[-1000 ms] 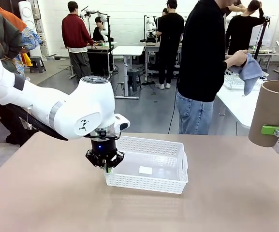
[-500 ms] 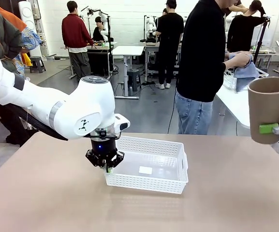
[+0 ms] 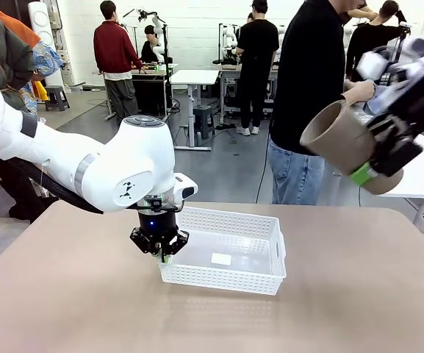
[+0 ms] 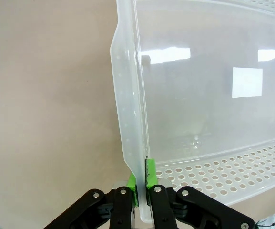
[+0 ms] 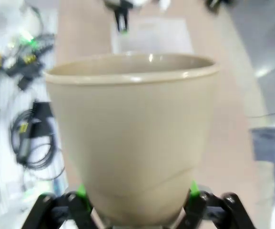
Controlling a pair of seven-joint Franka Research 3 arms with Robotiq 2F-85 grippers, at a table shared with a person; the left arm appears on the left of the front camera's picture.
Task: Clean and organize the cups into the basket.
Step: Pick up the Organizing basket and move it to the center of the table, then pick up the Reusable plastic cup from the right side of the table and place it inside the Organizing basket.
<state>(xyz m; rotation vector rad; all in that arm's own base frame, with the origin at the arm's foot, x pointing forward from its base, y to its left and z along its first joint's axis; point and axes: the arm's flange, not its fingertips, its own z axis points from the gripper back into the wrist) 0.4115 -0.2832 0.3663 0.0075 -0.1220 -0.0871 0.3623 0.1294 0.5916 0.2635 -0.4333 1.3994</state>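
Observation:
The white lattice basket [image 3: 259, 279] rests mid-table. My left gripper [image 3: 161, 248] is shut on its left wall near the front corner. In the left wrist view the green pads [image 4: 149, 174] pinch that thin wall [image 4: 127, 119], and the basket floor is bare. High at the right, my right gripper [image 3: 377, 168] grips a taupe-brown cup [image 3: 340, 136] around its base. The cup is tilted, with its mouth facing up and left. The right wrist view looks along the cup [image 5: 132, 138], which sits between the green pads [image 5: 82, 191], with the basket [image 5: 151, 36] blurred beyond it.
A person in black stands at the far side, a hand [image 3: 358, 90] just behind the raised cup. A white side table [image 3: 417, 176] stands to the right, with another white basket on it. Brown tabletop [image 3: 358, 294] lies bare around the basket.
My right gripper has carried the cup up and left from the picture's right edge and tilted it over. The left gripper and basket have not moved.

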